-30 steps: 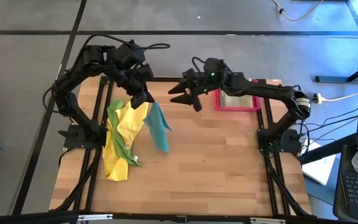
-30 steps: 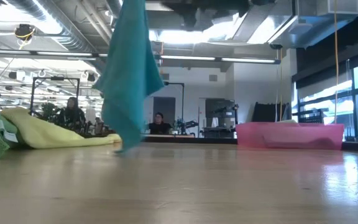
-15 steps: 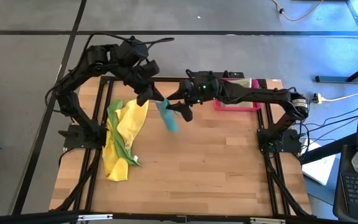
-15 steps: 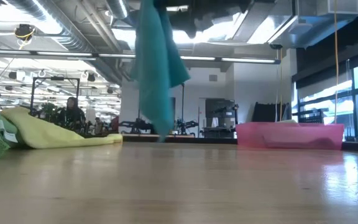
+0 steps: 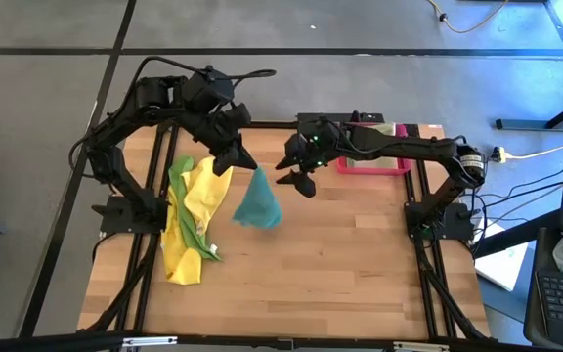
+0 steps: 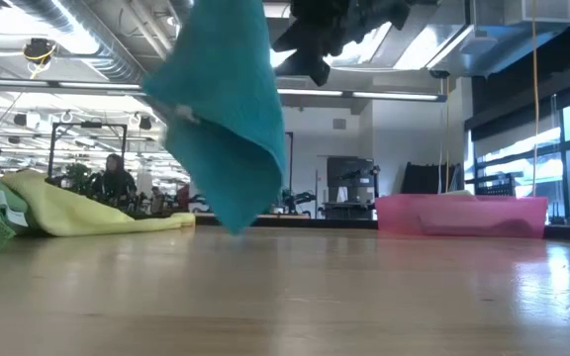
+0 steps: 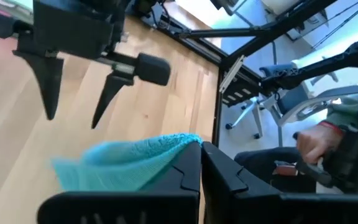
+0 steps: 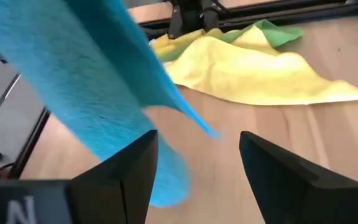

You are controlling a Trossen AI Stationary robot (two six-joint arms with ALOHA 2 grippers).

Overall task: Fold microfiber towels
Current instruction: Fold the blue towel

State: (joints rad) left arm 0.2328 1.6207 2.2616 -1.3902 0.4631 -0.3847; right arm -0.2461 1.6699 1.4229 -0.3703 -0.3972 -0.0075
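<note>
My left gripper (image 5: 239, 157) is shut on a teal towel (image 5: 258, 202) above the table's middle; the towel also shows in the low view (image 6: 228, 119) and the left wrist view (image 7: 123, 165). My right gripper (image 5: 297, 177) is open just to the right of the towel, touching nothing; its fingers (image 8: 143, 163) stand behind the hanging cloth (image 8: 86, 81). A pile of yellow and green towels (image 5: 192, 210) lies flat on the table's left side. My left gripper pinches the teal towel's top corner (image 7: 188, 140) between its two shut fingers, coming from the table's left and slanting down. The towel hangs below the fingers, flared out and slack, with its lower tip (image 6: 232, 227) clear of the table.
A pink-red tray (image 5: 371, 158) stands at the back right, with a pale cloth in it. The wooden table (image 5: 340, 264) lies bare in front and to the right. People and chairs show in the room beyond the table.
My left gripper has carried the teal towel up and a little toward the table's right; the towel, which hung long and narrow with its tip near the table, has swung clear and flared out. My right gripper has come down beside the towel, staying open.
</note>
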